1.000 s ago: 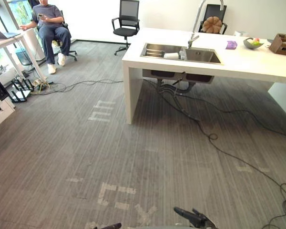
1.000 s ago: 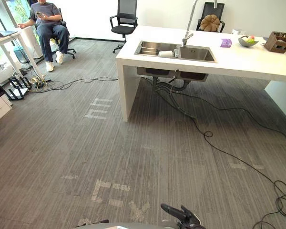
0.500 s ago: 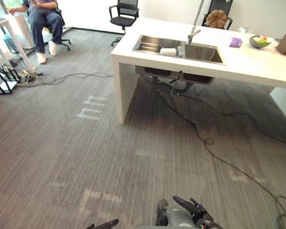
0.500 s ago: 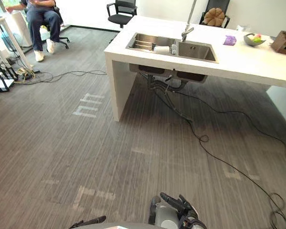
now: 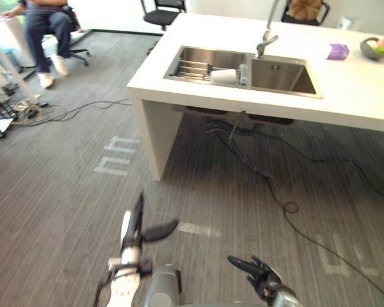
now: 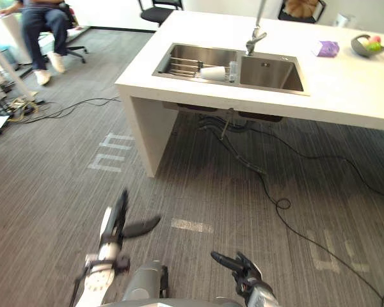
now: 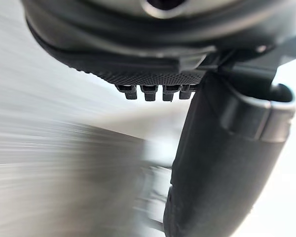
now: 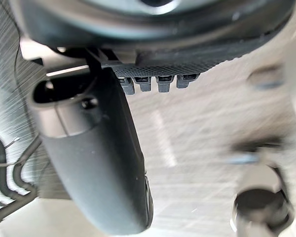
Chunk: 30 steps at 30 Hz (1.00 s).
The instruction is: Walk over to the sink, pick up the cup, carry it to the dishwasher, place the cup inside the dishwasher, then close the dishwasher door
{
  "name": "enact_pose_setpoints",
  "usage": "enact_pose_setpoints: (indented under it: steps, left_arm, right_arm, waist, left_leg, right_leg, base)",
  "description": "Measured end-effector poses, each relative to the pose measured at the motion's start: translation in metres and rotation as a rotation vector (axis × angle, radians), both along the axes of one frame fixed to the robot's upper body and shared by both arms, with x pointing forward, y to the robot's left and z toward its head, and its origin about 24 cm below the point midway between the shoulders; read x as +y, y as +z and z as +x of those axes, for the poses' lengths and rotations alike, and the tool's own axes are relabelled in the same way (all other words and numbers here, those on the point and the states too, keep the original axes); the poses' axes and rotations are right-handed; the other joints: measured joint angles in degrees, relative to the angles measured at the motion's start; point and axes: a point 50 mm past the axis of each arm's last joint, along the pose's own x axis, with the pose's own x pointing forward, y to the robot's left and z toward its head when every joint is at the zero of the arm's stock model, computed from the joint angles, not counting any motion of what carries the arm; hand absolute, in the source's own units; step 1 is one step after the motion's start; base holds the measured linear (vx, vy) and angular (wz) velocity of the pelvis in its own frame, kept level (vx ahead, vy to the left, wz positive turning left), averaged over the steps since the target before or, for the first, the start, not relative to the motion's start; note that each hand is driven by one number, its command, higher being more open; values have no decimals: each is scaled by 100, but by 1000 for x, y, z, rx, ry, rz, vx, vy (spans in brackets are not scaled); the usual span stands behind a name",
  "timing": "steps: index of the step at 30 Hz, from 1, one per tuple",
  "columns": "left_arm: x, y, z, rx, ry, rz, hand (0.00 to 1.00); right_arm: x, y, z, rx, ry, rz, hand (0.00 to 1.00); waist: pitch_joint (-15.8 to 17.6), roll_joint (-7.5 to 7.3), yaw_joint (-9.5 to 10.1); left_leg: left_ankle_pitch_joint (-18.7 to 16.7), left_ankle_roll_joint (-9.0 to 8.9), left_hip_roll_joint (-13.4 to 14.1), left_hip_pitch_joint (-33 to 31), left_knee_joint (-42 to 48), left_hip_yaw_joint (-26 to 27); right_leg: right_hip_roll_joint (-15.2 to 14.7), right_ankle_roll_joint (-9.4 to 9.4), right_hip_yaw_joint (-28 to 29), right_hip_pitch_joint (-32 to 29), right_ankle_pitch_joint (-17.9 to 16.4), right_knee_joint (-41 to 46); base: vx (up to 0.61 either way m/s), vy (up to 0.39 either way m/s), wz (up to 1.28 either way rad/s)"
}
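- The cup (image 5: pixel 224 75) lies on its side in the sink (image 5: pixel 280 73), in the left basin, on a wire rack (image 5: pixel 191 67) and right beside the wall that divides the two basins.
- The sink is set into the white bench (image 5: pixel 345 89) close to its left end; a tap (image 5: pixel 267 39) stands at the sink's far rim, above the dividing wall.
- Toward the bench's far right corner sit a small purple item (image 5: pixel 337 51) and a bowl (image 5: pixel 376 48).
- The left hand (image 5: pixel 138 224) hangs over the grey floor (image 5: pixel 64 192), well apart from the bench, fingers straight, thumb spread out, holding nothing.
- The right hand (image 5: pixel 261 274) is low over the floor, fingers loosely extended, empty too.
- Black cables (image 5: pixel 269 173) trail across the floor under the bench.
- A person (image 5: pixel 43 19) sits on a chair beyond the bench's left end.
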Motion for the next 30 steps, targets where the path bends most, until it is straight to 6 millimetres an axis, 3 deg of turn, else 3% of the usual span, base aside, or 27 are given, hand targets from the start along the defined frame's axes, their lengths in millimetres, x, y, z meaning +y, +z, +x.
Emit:
enact_pose_setpoints:
  steps: [1,2,3,4,5,6,7,8,9,10,11,12,13,15,16,19,20,21,22,23,25,27,29,30]
  left_arm:
    - [-4,10,2,-65,-4,25,100]
    - [-8,20,6,-130,-11,53,100]
    - [-19,44,14,-270,-33,96,100]
    - [-28,69,16,-410,-41,127,100]
    - [-31,80,16,-467,-48,142,100]
    - [-35,102,11,-583,-73,187,100]
    - [-35,109,10,-621,-87,209,100]
    - [-30,127,8,-714,-104,254,100]
    - [-29,131,8,-733,-107,265,100]
    - [-25,146,8,-804,-123,309,100]
    - [-24,158,6,-864,-131,323,100]
    - [-25,164,3,-893,-135,322,100]
    - [-30,174,-2,-951,-150,306,100]
    - [-40,181,-5,-1003,-179,307,100]
    - [-42,181,-3,-998,-189,327,100]
    - [-34,179,24,-910,-181,488,100]
    - [-30,178,32,-877,-163,525,100]
    - [-28,178,35,-858,-155,536,100]
    - [-23,172,41,-810,-137,554,100]
    - [-23,160,47,-723,-123,548,100]
    - [-23,150,53,-651,-127,581,100]
    - [-24,150,54,-638,-143,596,100]
    - [-24,149,55,-619,-144,606,100]
    - [-23,150,57,-603,-138,613,100]
  right_arm:
    - [2,0,-1,3,8,3,100]
    - [6,-1,-2,5,7,12,100]
    - [5,-1,-3,3,6,10,100]
    - [3,-1,-3,6,2,0,100]
    - [3,-1,-4,16,-2,-5,100]
    - [4,-5,-11,57,-9,-3,100]
    - [5,-7,-18,77,-15,-1,100]
    - [5,-9,-23,100,-25,-2,100]
    - [5,-9,-23,102,-27,-3,100]
    - [6,-10,-24,110,-35,-9,100]
    - [6,-8,-21,93,-41,-20,100]
    - [5,-7,-19,77,-43,-25,100]
    - [3,-4,-13,42,-44,-33,100]
    - [5,2,-1,-19,0,-50,100]
    - [7,4,3,-36,11,-49,100]
    - [16,5,8,-55,17,-24,100]
    - [20,5,7,-53,20,-12,100]
    - [22,4,3,-41,21,-3,100]
    - [26,2,0,-32,32,12,100]
    - [21,3,2,-28,66,-4,100]
    - [21,3,2,-13,83,10,100]
    - [21,3,0,2,90,28,100]
    - [19,3,-1,17,99,38,100]
    - [16,2,-4,25,116,48,100]
  waist:
    - [-7,-2,18]
    - [-7,-57,7]
    - [-60,-156,3]
    - [-47,-115,0]
    - [-43,-106,-17]
    - [-52,-99,-19]
    - [-61,-116,-14]
    - [-115,-211,-29]
    - [-119,-239,-31]
    - [-154,-327,-50]
    - [-190,-379,-55]
    - [-198,-384,-55]
    - [-231,-373,-79]
    - [-244,-379,-158]
    - [-243,-376,-204]
    - [-260,-390,-389]
    - [-288,-422,-415]
    - [-319,-477,-429]
    - [-409,-583,-444]
    - [-404,-300,-451]
    - [-466,-164,-497]
    - [-475,-152,-510]
    - [-494,-156,-503]
    - [-512,-97,-509]
  left_leg:
    - [241,169,-85,186,-125,76]
    - [84,245,-197,216,-61,141]
    - [-259,204,-334,29,360,169]
    - [-608,504,-413,-161,765,202]
    - [-719,583,-464,-168,825,203]
    - [-797,666,-561,114,694,242]
    - [-831,707,-610,315,580,265]
    - [-896,782,-768,829,287,314]
    - [-904,794,-808,937,235,318]
    - [-947,847,-902,1358,12,328]
    - [-991,856,-961,1732,-173,335]
    - [-1037,847,-964,1918,-257,351]
    - [-1148,812,-911,2260,-464,378]
    - [-1153,748,-742,2736,-820,484]
    - [-1148,734,-693,2848,-873,507]
    - [-1241,407,-413,3289,-941,520]
    - [-1380,260,-367,3345,-951,514]
    - [-1476,193,-379,3368,-939,497]
    - [-1744,35,-393,3384,-804,398]
    - [-1827,-37,-98,3347,-556,308]
    - [-1819,-43,171,3309,-215,169]
    - [-1676,-143,371,3278,95,173]
    - [-1428,-5,481,2927,877,147]
    - [-990,130,612,2374,1852,87]
  right_leg:
    - [-14,78,226,136,-58,-63]
    - [-72,121,476,190,-82,-106]
    - [-94,79,693,221,-126,-101]
    - [-192,147,688,201,-238,-57]
    - [-239,152,693,170,-241,52]
    - [-347,163,750,-1,-247,778]
    - [-373,197,758,-84,-250,1221]
    - [-550,668,779,-512,-94,2715]
    - [-593,801,785,-598,-17,2991]
    - [-753,1533,806,-988,437,4257]
    - [-975,1443,672,-1481,689,5681]
    - [-1124,1175,568,-1725,727,6308]
    - [-1351,682,408,-2220,644,7213]
    - [-1506,269,205,-2992,400,7377]
    - [-1533,220,93,-3105,348,7113]
    - [-1440,113,-571,-3061,372,3982]
    - [-1293,60,-546,-3006,720,2651]
    - [-1206,11,-481,-2980,1037,2073]
    - [-1100,323,-139,-2953,1728,1562]
    - [-843,189,-142,-2857,1642,1619]
    - [-559,133,-185,-2691,1410,1564]
    - [-387,41,-258,-2576,1208,1567]
    - [-301,22,-291,-2445,1101,1431]
    - [-243,-1,-362,-2262,1097,1185]
  base:
    - [559,312,-88]
    - [413,133,-21]
    - [611,199,1]
    - [491,140,11]
    - [556,207,7]
    - [358,142,7]
    - [547,198,2]
    - [280,90,-1]
    - [565,132,-2]
    - [444,48,-9]
    - [506,48,-15]
    - [332,12,-26]
    - [225,5,-27]
    - [276,-23,-23]
    - [306,-81,-6]
    - [297,-183,3]
    - [239,-194,4]
    - [368,-291,4]
    - [431,-332,-4]
    - [415,-333,-1]
    - [245,-232,-5]
    - [248,-257,-4]
    - [228,-229,1]
    - [190,-167,10]
